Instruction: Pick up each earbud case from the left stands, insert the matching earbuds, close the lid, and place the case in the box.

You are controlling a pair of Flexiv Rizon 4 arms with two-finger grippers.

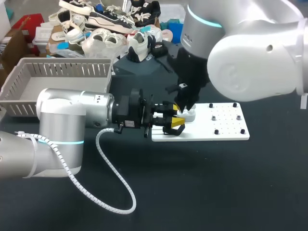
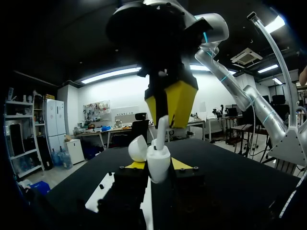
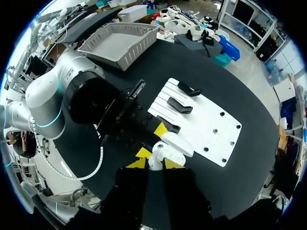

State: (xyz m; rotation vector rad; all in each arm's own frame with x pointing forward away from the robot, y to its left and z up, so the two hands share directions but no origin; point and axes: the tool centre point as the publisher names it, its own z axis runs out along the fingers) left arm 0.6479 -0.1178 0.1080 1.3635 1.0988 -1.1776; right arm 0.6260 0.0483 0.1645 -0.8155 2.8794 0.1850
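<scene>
- Closest to the left wrist camera are my left gripper's [image 2: 158, 166] black fingers, clenched from both sides on the white earbud case [image 2: 157, 158]
- I see the case upright between the yellow tips, with its lid [image 2: 137, 147] swung open to one side
- Just above it hangs my right gripper [image 2: 169, 108], pointing straight down, its yellow tips pinching a white earbud [image 2: 162, 128] by the upper end
- The earbud's lower end meets the open mouth of the case; how deep it sits I cannot tell
- From the head view, my left arm comes in level over the table and my right arm drops from above, the two grippers meeting at the left end of the white board [image 1: 226, 132]
- The case does not touch the board
- Small dark pegs [image 1: 216, 131] dot the board's right part, and the right wrist view shows black stands [image 3: 180, 105] in a row on its other part, just beside the held case
- A grey slatted box [image 1: 62, 69] sits at the far left of the table, well apart from the case
- A white coiled cable [image 1: 115, 183] loops from my left arm onto the dark tabletop
</scene>
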